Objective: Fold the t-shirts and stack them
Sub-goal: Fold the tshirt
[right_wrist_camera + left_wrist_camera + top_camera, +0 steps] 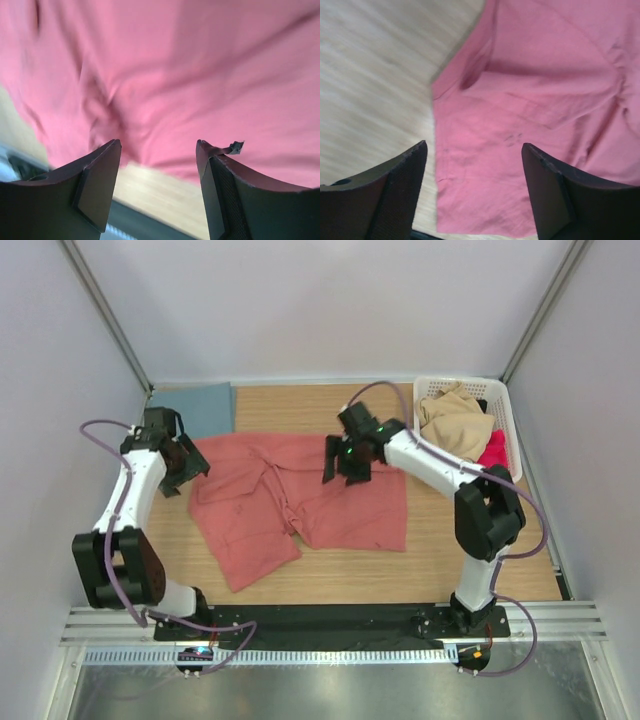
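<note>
As viewed from the top external camera, the following are recorded.
- Salmon-red t-shirt [300, 505]: laid out flat but rumpled across the middle of the bench [450, 570], with a crease running down its centre and one lower corner skewed toward the near edge.
- Teal-blue t-shirt [205, 408]: lying flat at the far left corner of the bench, just beside the red one's upper left edge.
- Basket [505, 405]: white, set at the far right corner; a beige cloth [452, 425] and a magenta cloth [494, 450] are heaped in it.
- Left claw [186, 477]: spread, positioned at the left edge of the salmon-red t-shirt.
- Right claw [346, 476]: spread, positioned over the upper middle of the same shirt.

From the left wrist camera:
- Left claw [474, 147]: fingers held wide apart, nothing pinched between them.
- Salmon-red t-shirt [545, 100]: seen below, its edge and a folded-over hem lying between the fingers; bare bench [370, 75] is shown to the left.

From the right wrist camera:
- Right claw [159, 145]: fingers held wide apart, nothing pinched; a small frayed scrap is noted at one fingertip.
- Salmon-red t-shirt [200, 75]: blurred, filling most of the view beyond the fingers, with a strip of bench [160, 195] below its edge.
</note>
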{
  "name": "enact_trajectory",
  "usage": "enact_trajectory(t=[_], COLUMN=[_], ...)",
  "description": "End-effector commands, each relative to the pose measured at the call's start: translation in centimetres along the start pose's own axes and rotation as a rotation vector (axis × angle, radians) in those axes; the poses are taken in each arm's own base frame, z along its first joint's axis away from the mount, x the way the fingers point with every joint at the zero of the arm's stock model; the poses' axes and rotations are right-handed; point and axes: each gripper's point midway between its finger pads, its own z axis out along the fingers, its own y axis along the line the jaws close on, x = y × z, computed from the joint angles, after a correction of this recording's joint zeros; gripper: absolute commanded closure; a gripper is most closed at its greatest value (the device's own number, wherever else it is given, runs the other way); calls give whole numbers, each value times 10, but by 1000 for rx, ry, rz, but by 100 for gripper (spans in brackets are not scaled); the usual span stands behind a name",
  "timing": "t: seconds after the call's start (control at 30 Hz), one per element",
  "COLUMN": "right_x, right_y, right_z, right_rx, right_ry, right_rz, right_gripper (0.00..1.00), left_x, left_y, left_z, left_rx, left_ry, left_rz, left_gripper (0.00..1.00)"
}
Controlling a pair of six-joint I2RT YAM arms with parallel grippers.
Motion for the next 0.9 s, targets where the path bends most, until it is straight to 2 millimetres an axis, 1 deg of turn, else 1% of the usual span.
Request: enact_trajectory(t=[0.0, 0.03, 0.07, 0.1, 0.13, 0.17, 0.2, 0.23, 0.3, 0.33, 0.37, 0.4, 0.43, 0.5, 0.53, 0.57, 0.6, 0.63, 0.73, 0.77, 0.83, 0.87], right_x=[-58, -66, -84, -88, -95, -106, -113, -118, -129, -132, -136, -137, -138, -139, -140, -140, -139, -138, -136, -134, -132, -133], right_y=[-47, -52, -50, -59, -62, -59, -73, -76, -84, -86, -89, -91, -92, -95, -97, -104, -106, -109, -113, -117, -122, -122], right_z=[-21, -24, -31, -30, -31, -38, -38, -40, -44, -44, -46, -46, -44, -42, -42, -41, -40, -39, -29, -25, -18, -17], right_rx=[106, 123, 128, 161, 183, 178, 224, 233, 255, 269, 289, 297, 299, 312, 321, 349, 361, 373, 372, 377, 381, 377], right_ry=[-96, -104, -140, -132, -142, -164, -176, -188, -225, -236, -255, -259, -259, -261, -261, -263, -264, -265, -271, -266, -251, -249], right_rz=[43, 8, -6, -12, -27, -40, -23, -15, -4, -9, -15, -16, -21, -32, -32, -32, -26, -19, -13, -7, 12, 19], right_gripper=[32, 32, 32, 31, 31, 31, 31, 31, 31, 31, 31, 31, 31, 31, 31, 31, 31, 31, 31, 31, 31, 31], left_x=[-21, -19, -19, -10, -7, -5, 2, 0, 7, 15, 24, 28, 42, 52, 60, 60, 63, 70, 74, 80, 81, 82], left_y=[-46, -51, -56, -60, -61, -59, -59, -50, -46, -39, -32, -30, -21, -11, 2, 8, 16, 27, 41, 51, 66, 82], left_z=[13, 19, 23, 38, 44, 52, 62, 70, 80, 91, 93, 99, 103, 106, 106, 104, 103, 102, 93, 92, 89, 88], left_rx=[174, 184, 192, 193, 174, 145, 101, 29, -36, -84, -122, -140, -178, -215, -249, -254, -265, -283, -301, -324, -343, -366], left_ry=[12, 41, 63, 118, 133, 140, 150, 122, 126, 160, 202, 218, 278, 317, 345, 344, 352, 371, 373, 389, 395, 411], left_rz=[21, 9, -4, -13, -32, -31, -9, 5, 39, 49, 36, 26, 21, 6, -11, -27, -43, -61, -77, -85, -123, -174], left_gripper=[26, 27, 29, 31, 32, 31, 31, 31, 31, 31, 28, 27, 27, 27, 27, 26, 25, 25, 22, 21, 19, 18])
